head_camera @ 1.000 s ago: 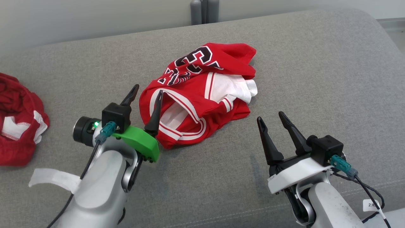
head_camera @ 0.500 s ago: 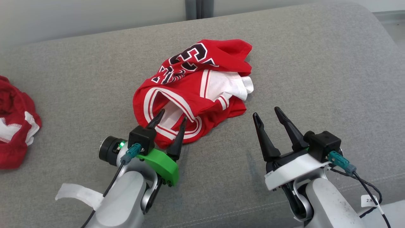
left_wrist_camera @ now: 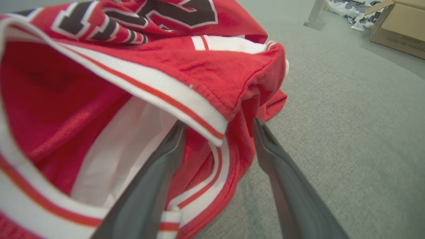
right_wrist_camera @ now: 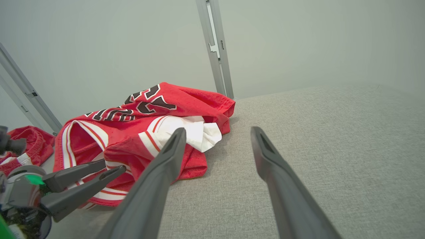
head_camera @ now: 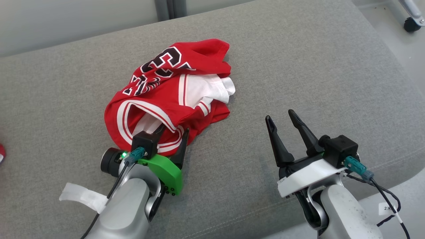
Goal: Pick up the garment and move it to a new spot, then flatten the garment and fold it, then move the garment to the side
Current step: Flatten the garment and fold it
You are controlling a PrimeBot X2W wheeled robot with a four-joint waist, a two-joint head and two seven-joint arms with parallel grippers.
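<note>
The red shirt [head_camera: 172,96] lies bunched up on the grey cushion [head_camera: 298,66], midway between its near and far edges. Its long way runs from near edge to far edge, leaning right. The striped hole [head_camera: 146,121] points at the near edge. The left claw [head_camera: 174,129] is spread wide, one finger in that hole, one outside. The right claw [head_camera: 279,115] is spread too, holding nothing, apart from the shirt.

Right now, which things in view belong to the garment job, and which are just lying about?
Job in hand:
- jersey, crumpled
- left end effector, open, fingers either side of the jersey's near hem
- right end effector, open, apart from the jersey
- cushion, the work surface

Lying about:
- second red garment
- box
- caster
- post
</note>
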